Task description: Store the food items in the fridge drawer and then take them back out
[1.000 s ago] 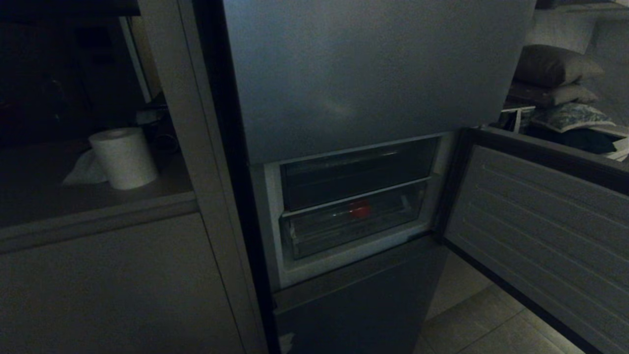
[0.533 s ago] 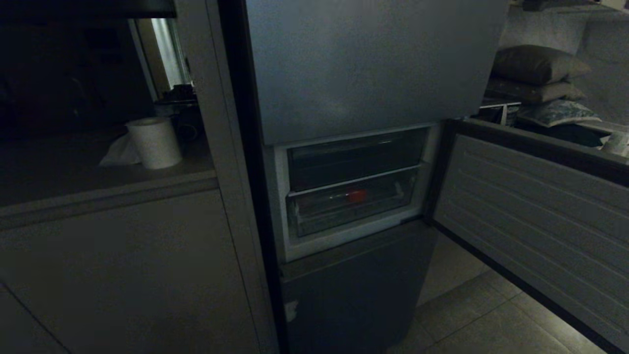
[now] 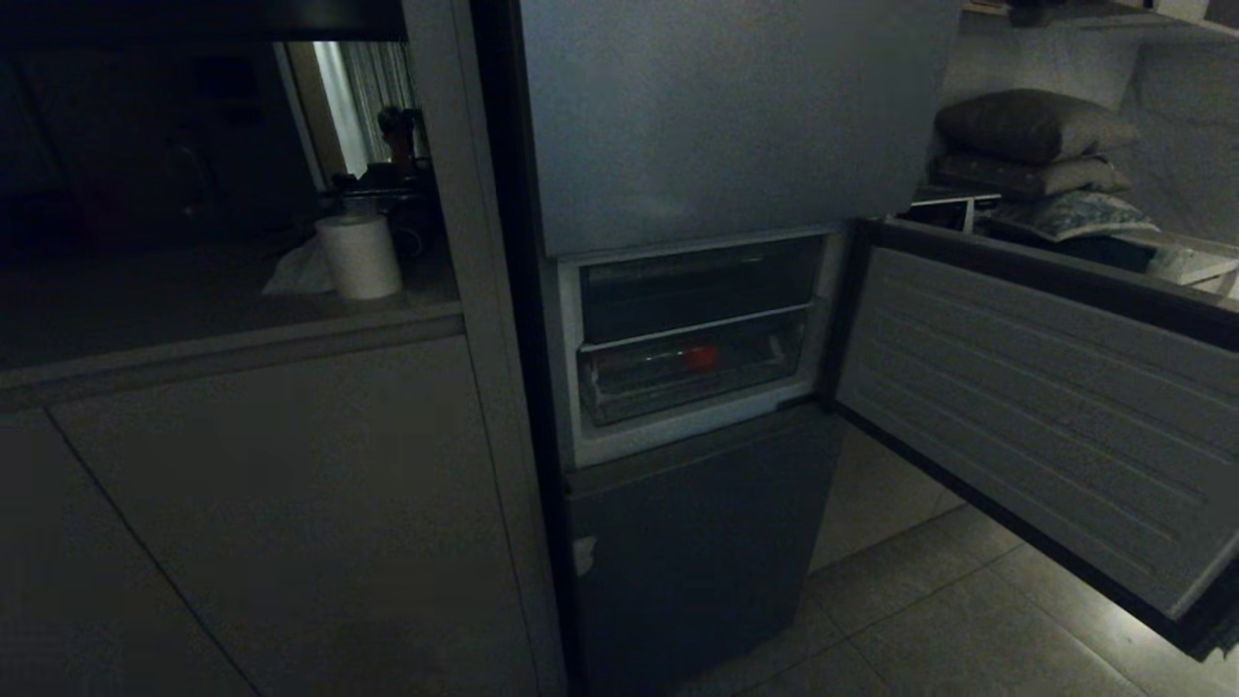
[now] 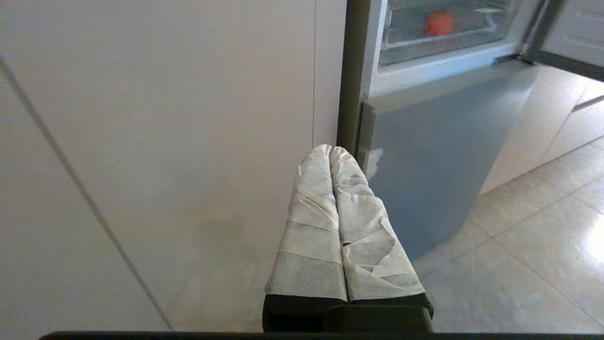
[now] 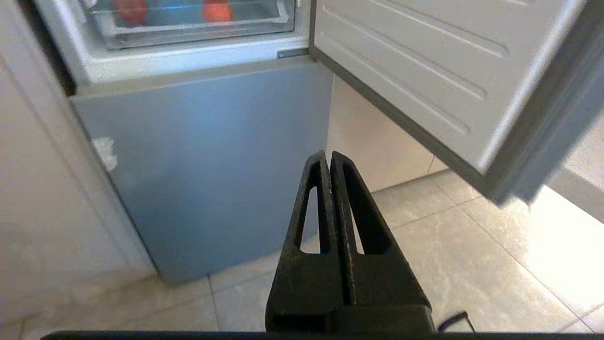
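Note:
The fridge's middle door [image 3: 1026, 407] stands swung open to the right. Inside, the clear fridge drawer [image 3: 689, 373] is pushed in. A round red food item [image 3: 701, 358] lies in it, also visible in the left wrist view as a food item [image 4: 440, 22]. The right wrist view shows two red food items [image 5: 218, 9] [image 5: 129, 8] in the drawer [image 5: 188, 28]. Neither arm shows in the head view. My left gripper [image 4: 330, 150], with tape-wrapped fingers, is shut and empty, low before the cabinet. My right gripper [image 5: 329, 156] is shut and empty, low before the fridge's bottom door.
A pale cabinet front [image 3: 271, 503] stands left of the fridge, with a paper roll [image 3: 360, 256] on the counter above. The open door juts out over the tiled floor [image 3: 929, 620] on the right. Stacked cushions [image 3: 1036, 145] lie behind it.
The whole head view has shifted: the fridge looks smaller and farther, more floor and cabinet show, so the camera has backed away. The drawer and food stay put.

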